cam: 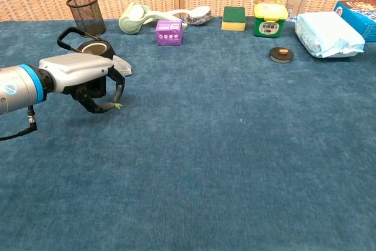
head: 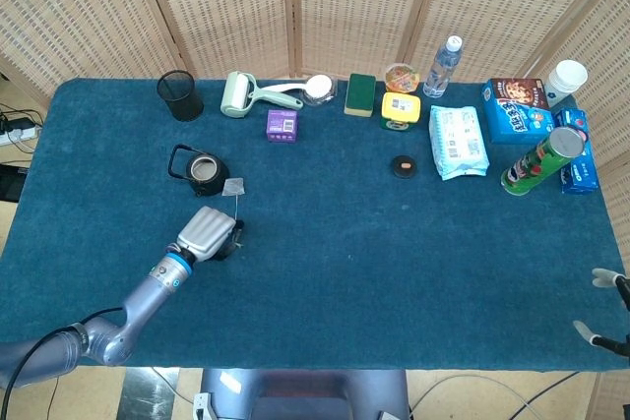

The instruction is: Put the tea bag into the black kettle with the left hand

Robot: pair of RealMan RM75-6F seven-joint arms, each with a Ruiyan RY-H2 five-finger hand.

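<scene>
- One tea bag [head: 233,187], lying flat on the cloth left of centre in the head view, touching the black kettle [head: 204,170].
- Left hand [cam: 88,80] has its fingers curled, pinching the little green tag; the string looks thin.
- Risks, I think: the tag slips out, the bag snags the kettle rim, or the kettle gets knocked.
</scene>
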